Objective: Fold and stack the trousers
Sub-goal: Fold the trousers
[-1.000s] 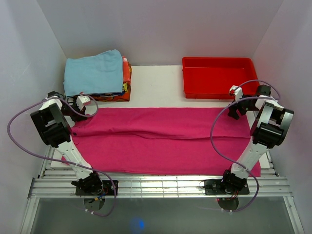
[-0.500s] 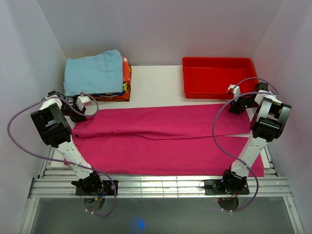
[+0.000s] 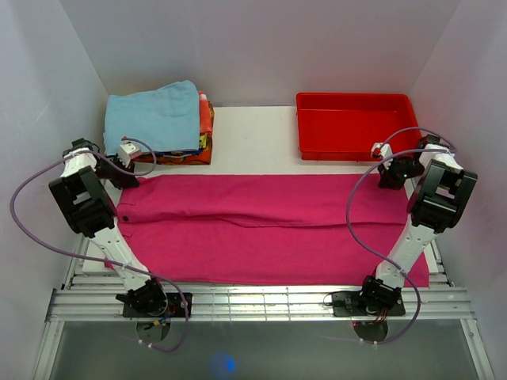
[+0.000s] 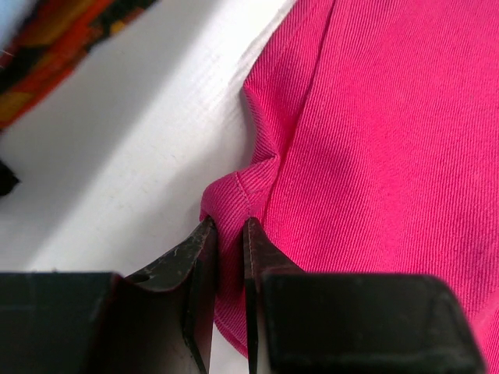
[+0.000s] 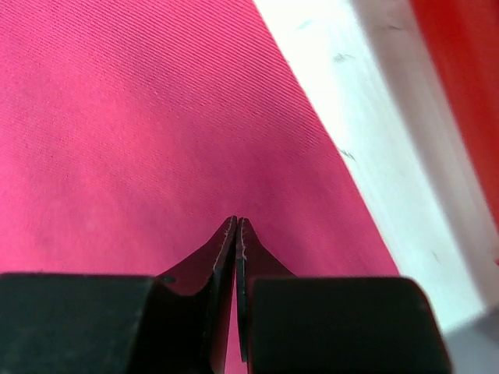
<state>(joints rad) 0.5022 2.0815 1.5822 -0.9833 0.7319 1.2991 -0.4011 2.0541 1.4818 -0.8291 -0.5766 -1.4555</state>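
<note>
The magenta-pink trousers [image 3: 261, 229] lie spread flat across the white table, legs running left to right. My left gripper [image 3: 119, 171] is at their far-left corner. In the left wrist view its tips [image 4: 226, 224] are shut on a bunched fold of the trousers [image 4: 374, 140] at the waist. My right gripper [image 3: 390, 176] is at the far-right corner, just in front of the tray. In the right wrist view its tips [image 5: 235, 220] are pressed together on the trousers [image 5: 140, 117], with pink cloth showing in the thin slit between them.
A pile of folded clothes topped by a light blue cloth [image 3: 152, 119] sits at the back left, its patterned edge [image 4: 54, 39] near my left gripper. A red plastic tray [image 3: 356, 96] [image 5: 460, 62] stands at the back right, close to my right gripper. White walls enclose the table.
My right gripper has shut at the trousers' far-right corner. My left gripper moved slightly back with its corner, and the trousers' far edge has pulled straight.
</note>
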